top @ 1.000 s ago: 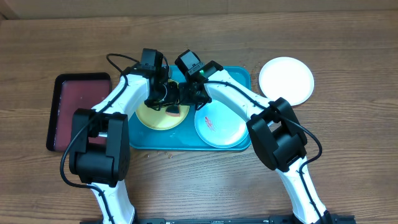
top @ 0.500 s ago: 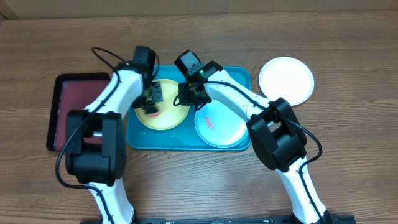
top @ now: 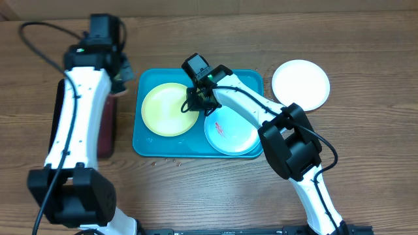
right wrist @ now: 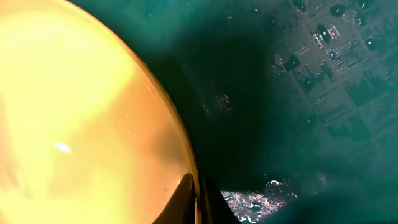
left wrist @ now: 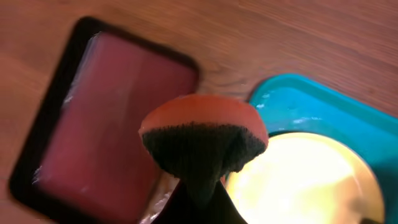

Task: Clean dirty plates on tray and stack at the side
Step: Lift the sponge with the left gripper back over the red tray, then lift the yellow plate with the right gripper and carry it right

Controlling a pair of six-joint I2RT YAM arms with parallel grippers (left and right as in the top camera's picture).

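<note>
On the large rectangular teal-blue plastic tray (top: 256,81) lie the round yellow-green plastic plate (top: 166,111), at its left end, and the pale aqua plate (top: 235,134), at its right end and marked with a red smear. The white plate (top: 300,85) sits on the wooden bench (top: 366,163) just beside the tray. The right tool (right wrist: 198,198) is pressed together on the yellow-green plate's rim. The left tool (left wrist: 198,198) hangs over the black-rimmed dark red tray (left wrist: 106,124), pinching an orange-topped, dark-bottomed sponge (left wrist: 202,137). Droplets on the tray suggest slick surfaces, so a lift by so thin a rim hold could let the plate slip, tip, or knock the aqua plate nearby.
</note>
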